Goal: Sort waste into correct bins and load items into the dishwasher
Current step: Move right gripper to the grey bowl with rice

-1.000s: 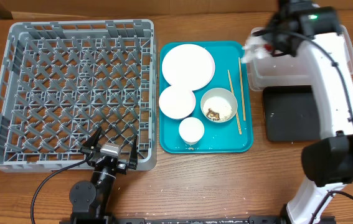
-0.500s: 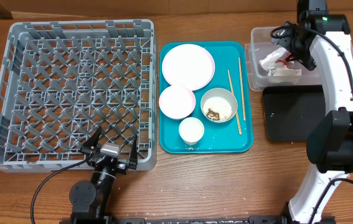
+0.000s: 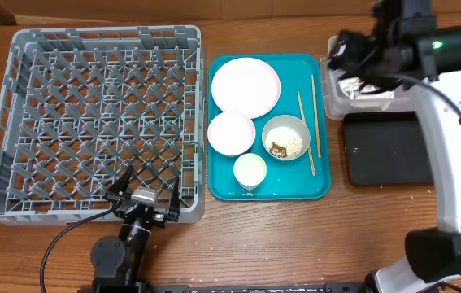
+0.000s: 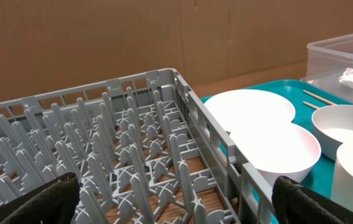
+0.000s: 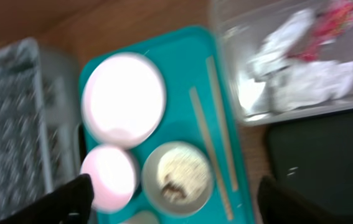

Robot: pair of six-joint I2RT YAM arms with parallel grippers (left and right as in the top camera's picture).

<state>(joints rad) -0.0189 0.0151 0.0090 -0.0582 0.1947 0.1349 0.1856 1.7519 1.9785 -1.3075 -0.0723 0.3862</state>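
Waste sorting is in hand: the napkin and red wrapper lie in the clear tub at far right. The right jaws hang spread and empty above it, and the left jaws are spread, idle at the dish rack's near edge. Next, I judge, the rice bowl on the teal tray needs tipping out; the wooden counter is free of crumbs, with cardboard behind.

overhead top-down; wrists sharing teal tray
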